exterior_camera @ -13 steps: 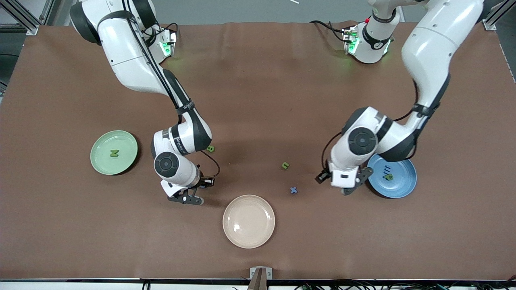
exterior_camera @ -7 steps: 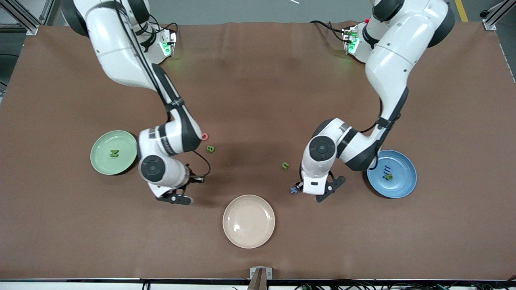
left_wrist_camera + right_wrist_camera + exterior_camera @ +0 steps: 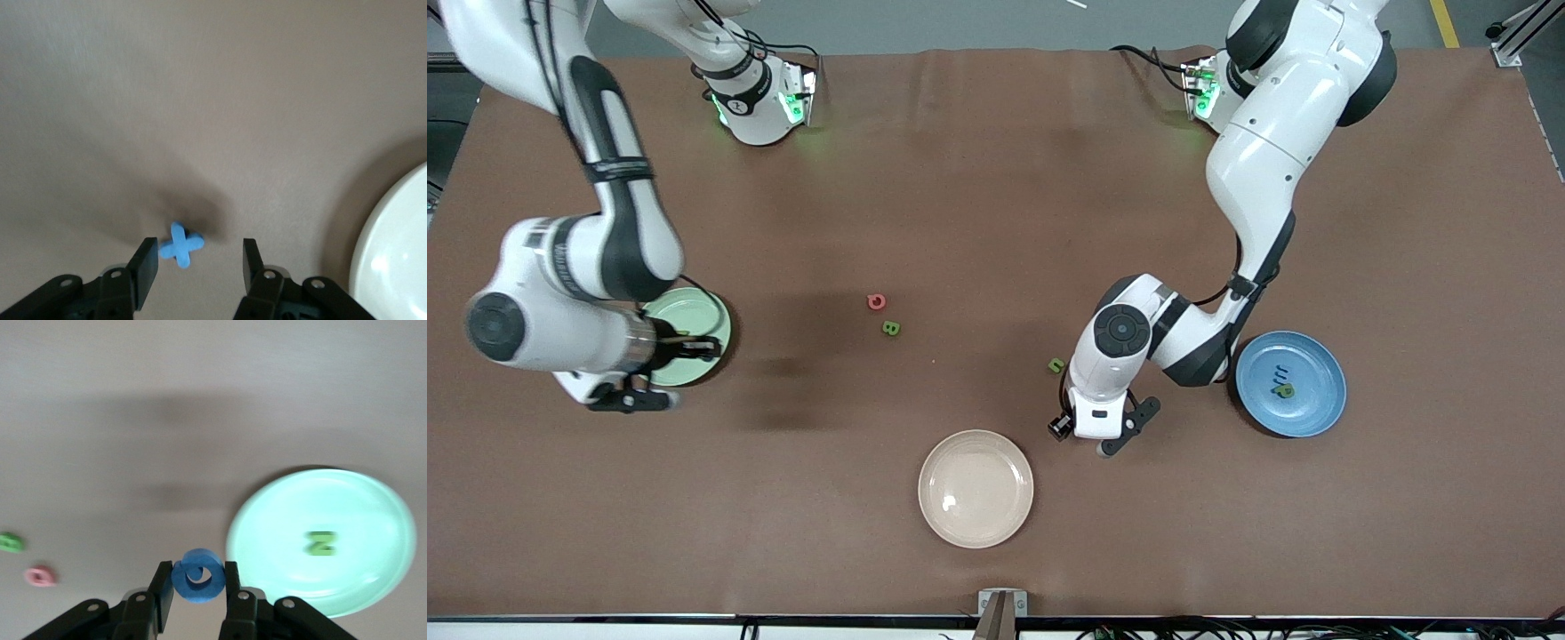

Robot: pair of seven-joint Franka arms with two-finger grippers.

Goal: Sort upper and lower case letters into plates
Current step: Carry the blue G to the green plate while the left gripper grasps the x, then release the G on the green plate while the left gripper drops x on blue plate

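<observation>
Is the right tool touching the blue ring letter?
Touching. In the right wrist view, both fingers of the right tool press against the sides of the blue ring letter, holding it up off the table beside the green plate.

Mint-green plate [image 3: 694,313], blue plate [image 3: 1303,391] (cream one [image 3: 975,488] between), brown table [image 3: 996,178]

High front camera facing the arms; two close, downward wrist cameras (cream plate [image 3: 975,488] shared).

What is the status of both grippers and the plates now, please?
Right gripper shut on blue ring letter, beside green plate. Left gripper open above blue x on the table. Blue plate holds letters. Nothing in the way.
</observation>
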